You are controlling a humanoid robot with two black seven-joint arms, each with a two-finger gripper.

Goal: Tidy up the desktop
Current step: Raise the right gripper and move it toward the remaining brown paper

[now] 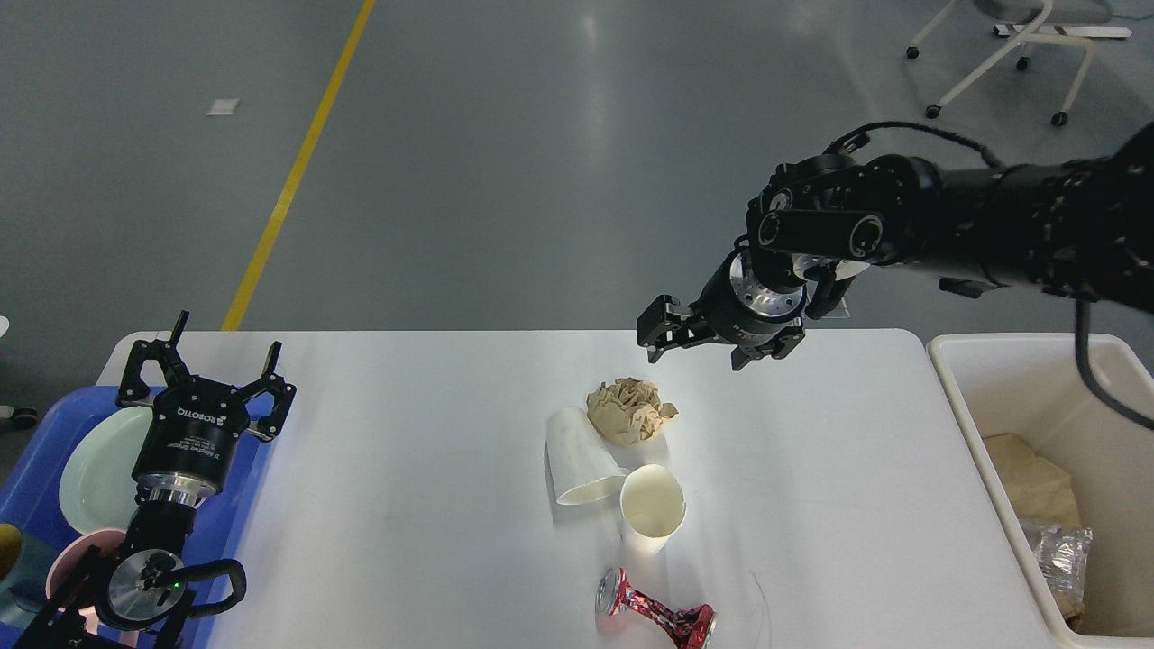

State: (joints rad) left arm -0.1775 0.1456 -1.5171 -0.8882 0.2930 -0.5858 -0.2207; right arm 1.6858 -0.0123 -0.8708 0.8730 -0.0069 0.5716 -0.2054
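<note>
Head view: two white paper cups lie on the large white matte desktop (433, 505), which fills the lower middle of the frame between a blue plastic tray (36, 469) at the left and a cream-white rectangular bin (1001, 469) at the right. One tipped cup (577, 455) lies on its side, touching one upright cup (651, 509). One crumpled brown paper ball (629, 410) sits just behind them; one crushed red metal can (654, 613) lies near the front edge. The desktop is smooth, with rounded corners and faint scratches. The left gripper (207, 365) hovers over the tray, fingers spread and empty. The right gripper (699, 347) hangs above the far edge, fingers parted, holding nothing.
</note>
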